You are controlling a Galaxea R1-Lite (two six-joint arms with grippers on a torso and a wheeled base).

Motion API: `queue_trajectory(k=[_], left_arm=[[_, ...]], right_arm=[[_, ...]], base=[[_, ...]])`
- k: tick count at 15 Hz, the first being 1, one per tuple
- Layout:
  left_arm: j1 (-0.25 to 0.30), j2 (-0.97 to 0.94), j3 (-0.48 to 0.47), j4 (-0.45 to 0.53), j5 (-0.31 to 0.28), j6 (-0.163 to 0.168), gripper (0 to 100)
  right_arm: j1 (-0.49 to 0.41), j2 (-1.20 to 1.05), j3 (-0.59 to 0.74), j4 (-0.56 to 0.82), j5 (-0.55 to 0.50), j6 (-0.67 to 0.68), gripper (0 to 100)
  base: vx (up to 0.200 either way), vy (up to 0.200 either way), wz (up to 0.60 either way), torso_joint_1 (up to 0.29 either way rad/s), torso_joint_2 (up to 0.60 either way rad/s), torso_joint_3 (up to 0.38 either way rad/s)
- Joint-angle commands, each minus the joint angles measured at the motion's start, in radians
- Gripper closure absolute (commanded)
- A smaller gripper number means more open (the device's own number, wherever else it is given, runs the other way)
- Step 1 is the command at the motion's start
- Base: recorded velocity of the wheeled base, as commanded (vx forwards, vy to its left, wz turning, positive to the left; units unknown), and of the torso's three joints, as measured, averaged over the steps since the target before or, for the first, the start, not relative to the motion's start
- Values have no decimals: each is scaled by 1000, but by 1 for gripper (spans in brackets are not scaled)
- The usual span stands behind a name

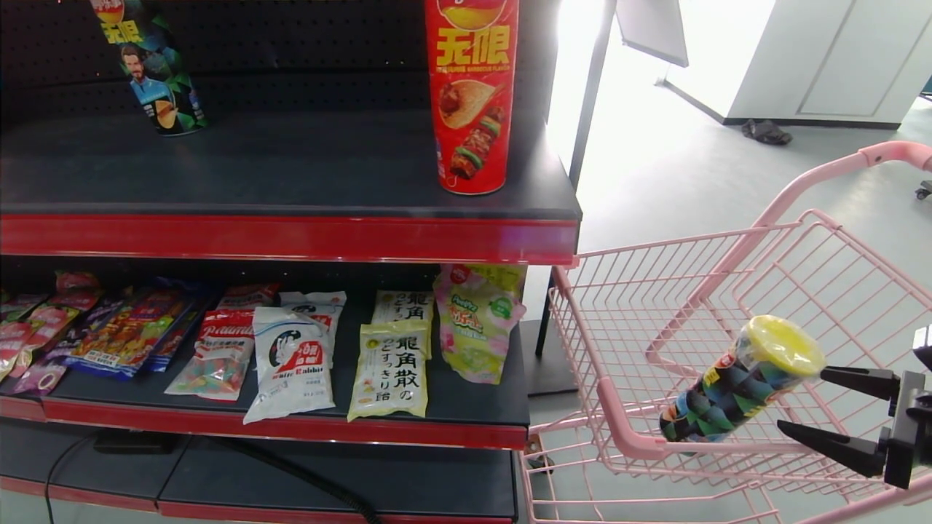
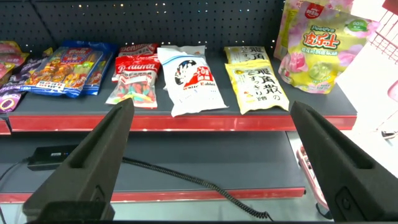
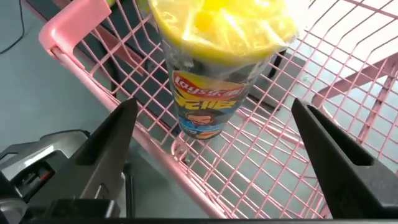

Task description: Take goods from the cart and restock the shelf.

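A chip can [image 1: 739,384] with a yellow lid and a dark patterned body leans in the pink wire cart [image 1: 617,416], lid end raised. My right gripper [image 1: 801,399] is open just right of the lid, not touching it. In the right wrist view the can [image 3: 214,74] stands ahead of the open right gripper [image 3: 214,107], above the cart's rim [image 3: 68,30]. My left gripper [image 2: 212,104] is open and holds nothing, facing the lower shelf [image 2: 186,121] of snack bags. On the upper shelf [image 1: 291,236] stand a red chip can [image 1: 473,94] and a dark chip can [image 1: 156,73].
Several snack bags lie on the lower shelf, among them a white bag [image 1: 291,360] and a yellow bag [image 1: 389,371]. Bare upper shelf board lies between the two cans. A black cable [image 1: 306,473] runs along the bottom shelf. The cart's handle [image 1: 888,153] rises at right.
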Motion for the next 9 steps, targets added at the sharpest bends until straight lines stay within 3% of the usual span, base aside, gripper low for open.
queue_trajectory(k=[1, 4, 9], left_arm=[[0, 1, 0, 0, 0, 0, 0], [0, 1, 0, 0, 0, 0, 0], [0, 1, 0, 0, 0, 0, 0]], right_arm=[[2, -1, 8, 20, 5, -2, 0], [36, -31, 19, 98, 63, -29, 0], [76, -36, 13, 103, 68, -49, 0]], base=[[0, 0, 0, 0, 0, 0], [0, 0, 0, 0, 0, 0], [0, 0, 0, 0, 0, 0]])
